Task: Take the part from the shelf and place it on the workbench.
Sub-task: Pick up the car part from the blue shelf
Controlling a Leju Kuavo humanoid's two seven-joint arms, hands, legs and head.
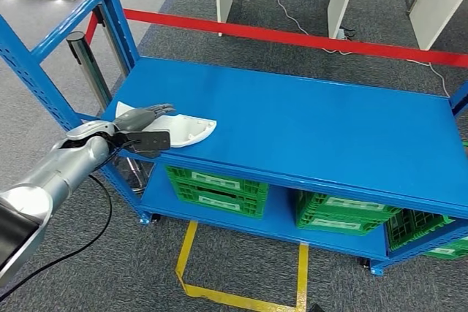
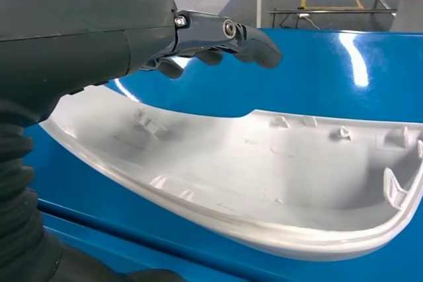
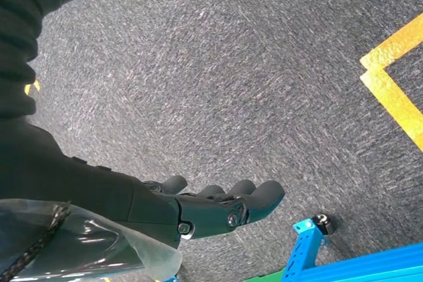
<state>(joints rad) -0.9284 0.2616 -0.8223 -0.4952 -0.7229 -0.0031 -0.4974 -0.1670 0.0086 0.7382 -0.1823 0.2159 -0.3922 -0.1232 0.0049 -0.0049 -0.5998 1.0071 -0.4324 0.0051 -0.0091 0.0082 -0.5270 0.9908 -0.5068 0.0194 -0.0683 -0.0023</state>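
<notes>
- The shelf, a blue rack with a broad flat top deck, is filling most of the head view, running from about 9 o'clock across to 3 o'clock.
- A red bar is crossing behind the shelf toward 12 o'clock, over grey carpet.
- Green crates are sitting on the lower deck, toward 6 o'clock; more are showing toward 4 o'clock.
- Yellow tape is marking the floor in front of the shelf at 6 o'clock.
- The left arm is reaching in from 8 o'clock toward the shelf's left front corner.
- The part, a long curved white plastic shell, is lying on the top deck near its left front edge, at about 9 o'clock, with its hollow side facing the left wrist camera.
- The left hand is lying over the near end of the part, fingers stretched out along its far rim; whether they are really clamping it I cannot tell, since the contact is hidden.
- The right hand is hanging over the carpet beside a shelf foot, fingers apart, holding nothing.
</notes>
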